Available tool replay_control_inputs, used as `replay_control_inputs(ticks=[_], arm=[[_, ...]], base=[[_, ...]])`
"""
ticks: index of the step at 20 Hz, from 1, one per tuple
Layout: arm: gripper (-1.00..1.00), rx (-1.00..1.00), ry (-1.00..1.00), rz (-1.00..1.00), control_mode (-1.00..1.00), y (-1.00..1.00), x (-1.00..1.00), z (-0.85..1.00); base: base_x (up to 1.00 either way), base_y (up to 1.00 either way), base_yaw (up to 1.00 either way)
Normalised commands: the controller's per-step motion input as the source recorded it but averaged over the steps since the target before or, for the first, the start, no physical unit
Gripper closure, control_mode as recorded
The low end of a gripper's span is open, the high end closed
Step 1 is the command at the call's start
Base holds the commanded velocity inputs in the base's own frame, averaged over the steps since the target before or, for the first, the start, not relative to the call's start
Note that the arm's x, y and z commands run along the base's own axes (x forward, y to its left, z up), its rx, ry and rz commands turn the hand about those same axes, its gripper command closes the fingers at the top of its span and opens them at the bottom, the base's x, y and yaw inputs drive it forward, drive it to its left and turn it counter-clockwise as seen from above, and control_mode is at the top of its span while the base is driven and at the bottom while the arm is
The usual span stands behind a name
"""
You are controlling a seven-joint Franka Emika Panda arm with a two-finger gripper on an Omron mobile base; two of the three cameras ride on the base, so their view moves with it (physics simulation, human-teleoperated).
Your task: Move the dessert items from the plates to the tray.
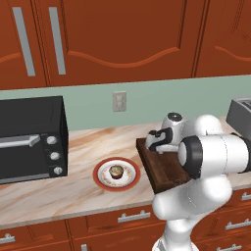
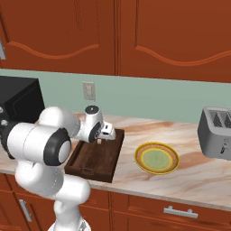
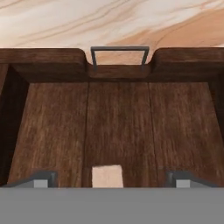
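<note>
Pincer hangs low over the dark brown wooden rectangular tray, jaws spread wide and gripping nothing; the tiny pale beige dessert piece lies on the tray floor between its tips. Lifting straight up should clear it without a nudge. Beside the tray on the marbled surface, the brown cupcake waits on the red-rimmed white plate; opposite, the yellow-green plate lies bare.
</note>
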Motion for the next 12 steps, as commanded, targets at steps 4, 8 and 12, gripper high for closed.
replay_control_inputs(ticks=[4, 8, 12], arm=[[-1.00, 0.00, -0.08, -0.01, -1.00, 0.00, -0.16, 0.74], [-1.00, 0.00, -0.07, 0.00, -1.00, 0.00, -0.26, 0.85], [-1.00, 0.00, -0.03, 0.00, -1.00, 0.00, -0.37, 0.81]], base=[[0.00, 0.00, 0.00], [0.00, 0.00, 0.00], [0.00, 0.00, 0.00]])
